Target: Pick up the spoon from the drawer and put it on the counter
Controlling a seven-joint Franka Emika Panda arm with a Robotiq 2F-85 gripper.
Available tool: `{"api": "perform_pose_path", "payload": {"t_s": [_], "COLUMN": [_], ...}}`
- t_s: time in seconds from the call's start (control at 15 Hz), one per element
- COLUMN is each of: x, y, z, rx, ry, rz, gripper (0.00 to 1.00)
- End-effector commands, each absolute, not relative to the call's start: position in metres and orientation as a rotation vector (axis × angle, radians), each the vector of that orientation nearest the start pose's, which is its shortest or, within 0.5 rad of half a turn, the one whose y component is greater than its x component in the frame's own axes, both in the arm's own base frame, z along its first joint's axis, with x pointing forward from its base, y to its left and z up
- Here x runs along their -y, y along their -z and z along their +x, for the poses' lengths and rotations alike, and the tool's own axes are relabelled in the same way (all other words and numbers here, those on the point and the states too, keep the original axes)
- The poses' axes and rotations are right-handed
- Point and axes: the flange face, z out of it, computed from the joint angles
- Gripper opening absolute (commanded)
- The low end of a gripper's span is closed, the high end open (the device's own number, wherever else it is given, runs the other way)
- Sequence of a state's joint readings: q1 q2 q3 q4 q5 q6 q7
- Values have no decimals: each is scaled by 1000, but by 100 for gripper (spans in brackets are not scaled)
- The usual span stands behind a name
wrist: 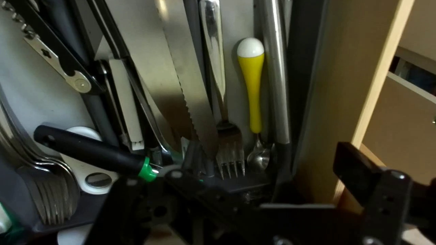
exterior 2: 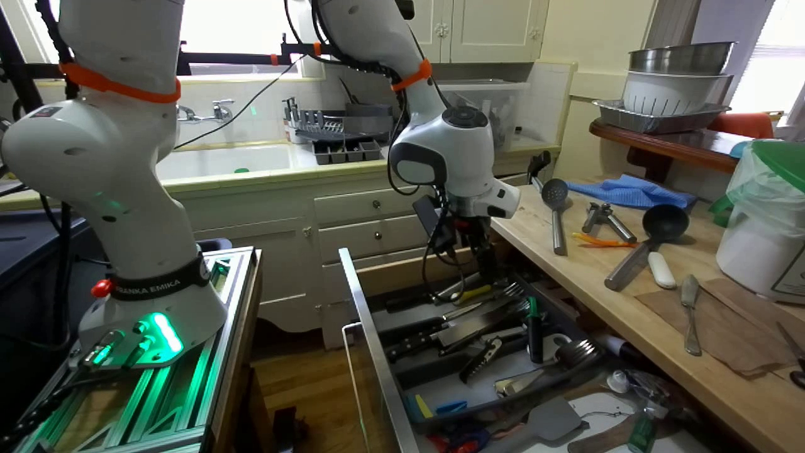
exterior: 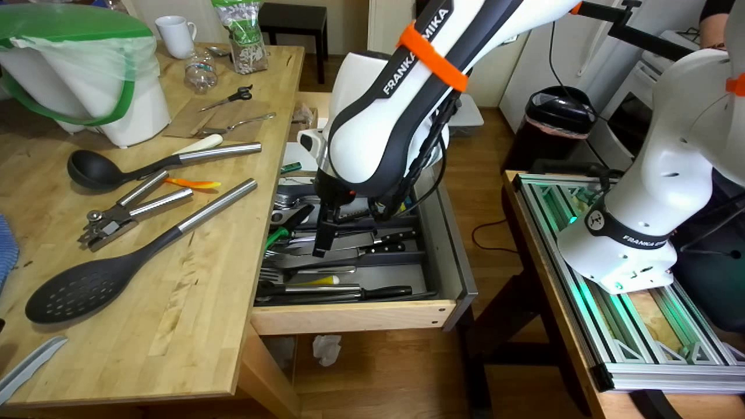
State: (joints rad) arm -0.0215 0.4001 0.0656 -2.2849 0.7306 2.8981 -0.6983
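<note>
We saw the drawer (exterior: 355, 317) standing pulled out beside the counter (exterior: 192, 314), and in both exterior views the arm (exterior: 372, 134) reached over it with the gripper (wrist: 271, 154) pointing down. The jaws were spread wide: in the wrist view one of the fingers (wrist: 354, 166) showed in front of the drawer's wooden side, its partner across beside the fork (wrist: 229, 137). The spoon (wrist: 253, 92) lay loose in the grey cutlery tray (wrist: 58, 102), in the compartment along that wooden side. Its yellow handle, capped in white, pointed away from the gripper's body, and its silver bowl sat just beside the fork's tines, with a steel-handled utensil (wrist: 277, 68) close along its other flank; whether those two touched, we could not tell. A serrated knife (wrist: 186, 64) lay past the fork. In both exterior views we could make out the yellow handle. On the counter we noted a black ladle (exterior: 93, 169), a hinged tool (exterior: 110, 224) with two steel handles, a black slotted spoon (exterior: 87, 285), scissors (exterior: 238, 93) near some brown paper (exterior 2: 723, 327), a white mug (exterior: 176, 38) and a bucket (exterior: 142, 125) under a green lid (exterior: 75, 22).
</note>
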Motion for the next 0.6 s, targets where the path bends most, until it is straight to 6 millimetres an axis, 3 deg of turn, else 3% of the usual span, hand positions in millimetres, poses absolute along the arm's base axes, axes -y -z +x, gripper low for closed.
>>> {"api": "perform_pose_path", "payload": {"t_s": [0.0, 0.2, 0.4, 0.47, 0.53], "x": [13, 6, 2, 1, 0], "y": [-165, -148, -132, -128, -124], "z": [558, 570, 580, 582, 583], "rx": [101, 139, 165, 171, 171], "ry": [452, 460, 449, 443, 440], "rz": [-2939, -2946, -2949, -2950, -2951], "gripper": [100, 100, 92, 85, 85]}}
